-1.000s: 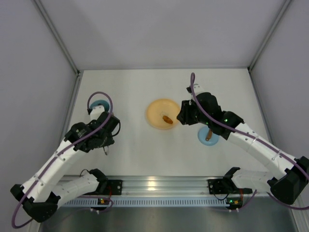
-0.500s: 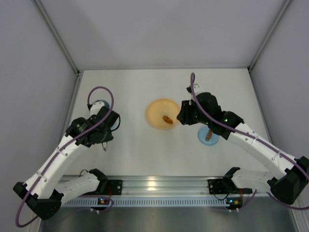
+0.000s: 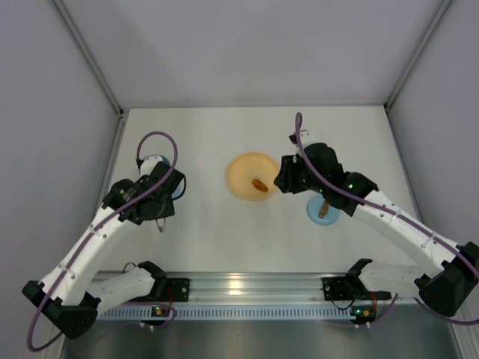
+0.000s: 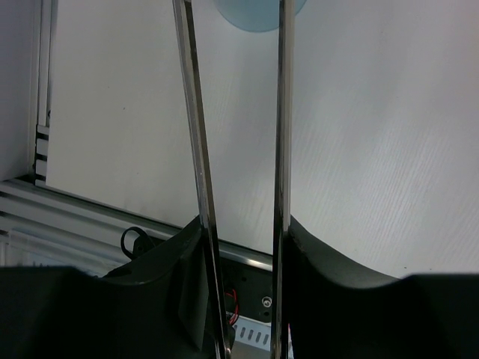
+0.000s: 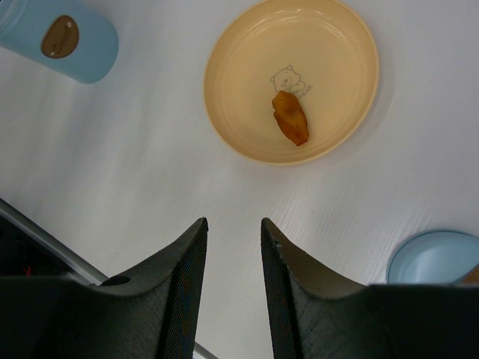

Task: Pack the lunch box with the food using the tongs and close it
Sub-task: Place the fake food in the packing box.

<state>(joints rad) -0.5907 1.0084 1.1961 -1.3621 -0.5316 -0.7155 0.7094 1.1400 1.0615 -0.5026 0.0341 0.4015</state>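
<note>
The tongs (image 4: 281, 112) were clamped between the left fingers (image 4: 172, 299), their long axis directed straight out over the tabletop (image 4: 374, 149), pointing towards the lunch box (image 4: 258, 11). The right fingers (image 5: 288, 299) were held apart, empty, near one food piece (image 5: 290, 118) on the plate (image 5: 239, 75).

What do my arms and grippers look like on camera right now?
The left arm and right arm have white links, black joints and a purple cable along each. Small green lights glow on the right arm. The left gripper and right gripper each have two dark, curved, tapering fingers.
</note>
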